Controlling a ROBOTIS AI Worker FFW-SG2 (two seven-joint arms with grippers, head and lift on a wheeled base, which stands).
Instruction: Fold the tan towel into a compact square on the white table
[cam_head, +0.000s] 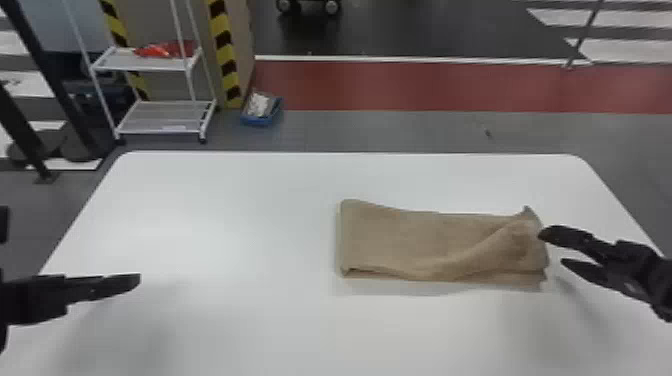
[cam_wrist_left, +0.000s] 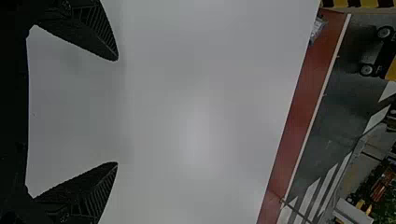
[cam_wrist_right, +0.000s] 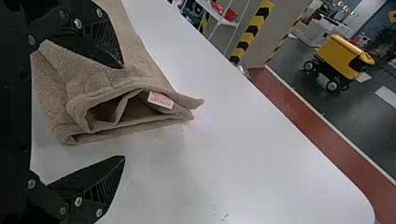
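Tan cloth lies before us: the towel, folded into a long, flat strip on the right-hand part of the white counter, its length running from side to side. Its left end lies fairly even, while towards the right we see the top layer rumpled into a slanting ridge, with one corner poking up at the far side. From the right wrist view we look into that end, where the stacked layers gape around a dark hollow and a small white label with red marks shows at the opening. Our right hand is just beside this end, its two fingers spread and nothing between them; one fingertip overlaps the cloth in our view, though we cannot tell whether it touches. Our left hand is over the left side of the counter, well apart from the towel; in its own wrist view that hand is released too, fingers wide and empty. Beyond the counter we have a white shelf rack with a red item on its upper shelf, a blue box on the floor, a red floor band and a yellow wheeled machine.
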